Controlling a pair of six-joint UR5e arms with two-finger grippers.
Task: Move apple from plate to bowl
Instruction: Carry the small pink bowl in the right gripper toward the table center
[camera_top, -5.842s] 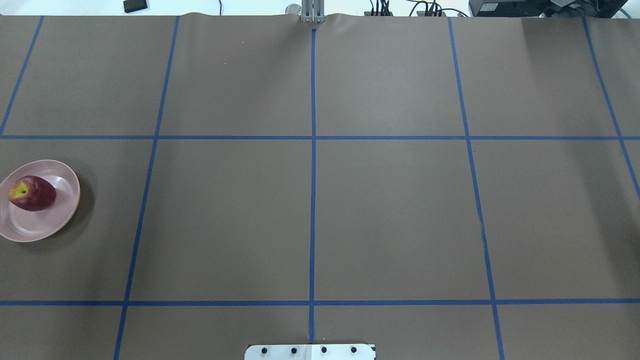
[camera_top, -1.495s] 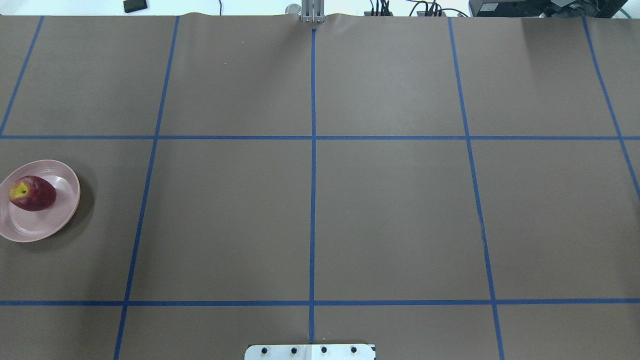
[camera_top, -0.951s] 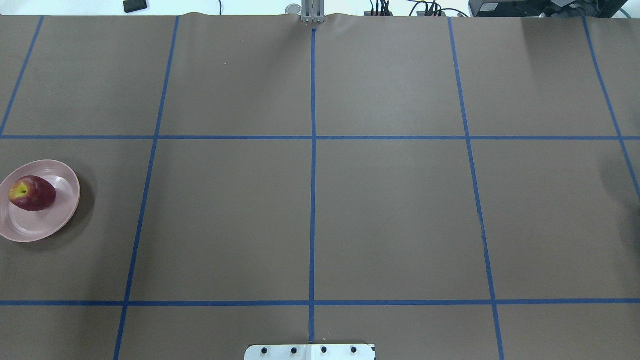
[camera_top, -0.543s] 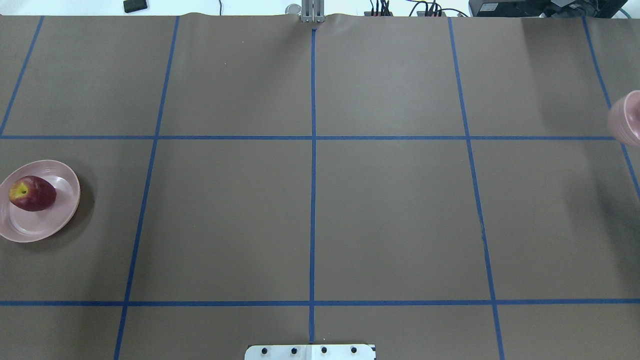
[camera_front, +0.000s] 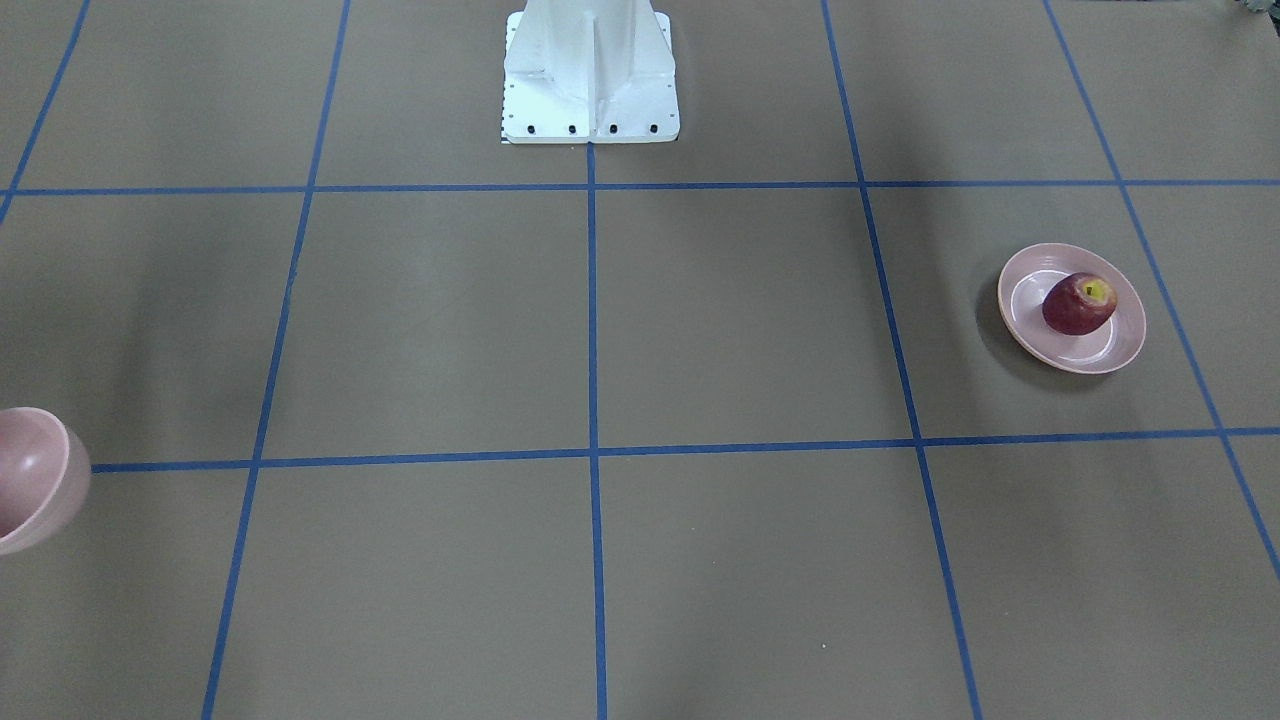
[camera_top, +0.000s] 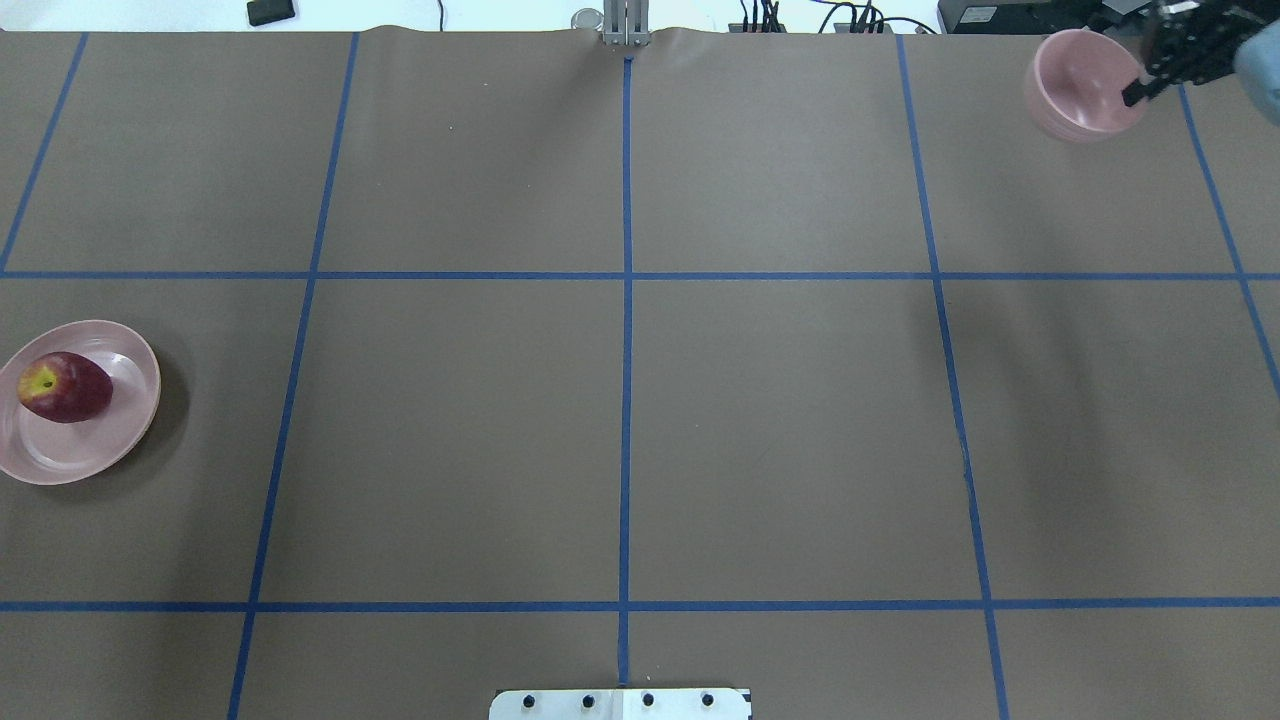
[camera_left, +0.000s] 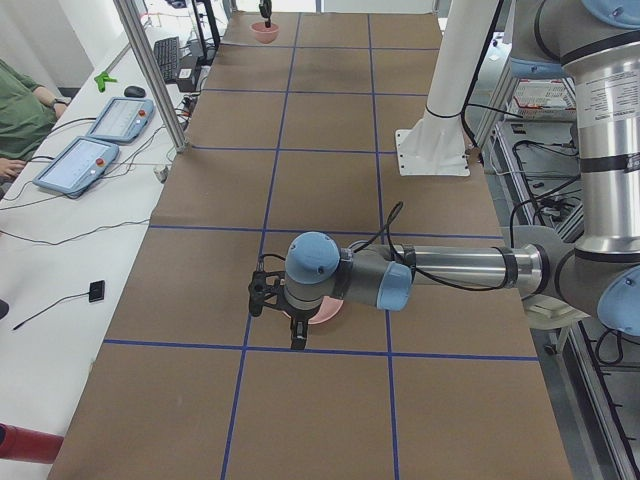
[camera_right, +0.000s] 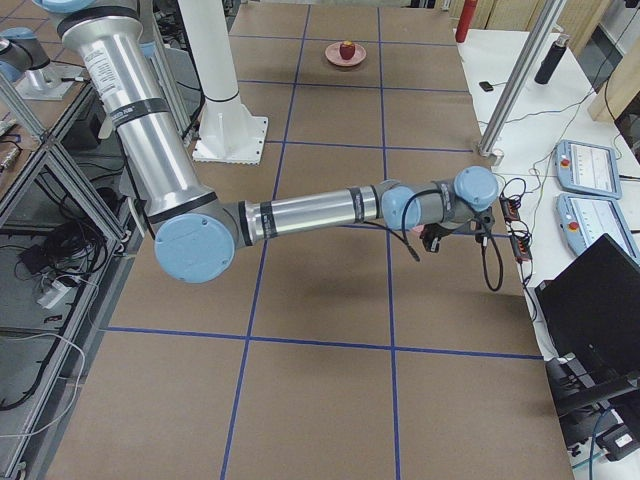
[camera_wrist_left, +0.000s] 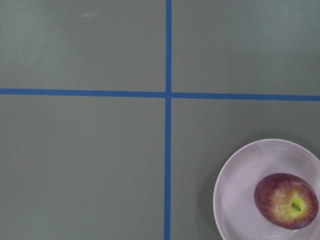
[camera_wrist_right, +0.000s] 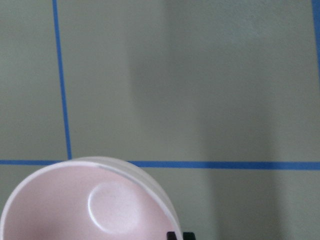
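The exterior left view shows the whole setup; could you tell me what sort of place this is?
Most likely a robotics lab workcell: a table covered in brown paper with a blue tape grid, industrial robot arms, and teach pendants on the side bench.

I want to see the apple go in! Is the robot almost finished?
Not yet. Done: nothing, the apple lies on the plate. In hand: the right gripper holds the bowl by its rim, far across the table; the left gripper hangs above the plate. Left: grab the apple and put it in the bowl.
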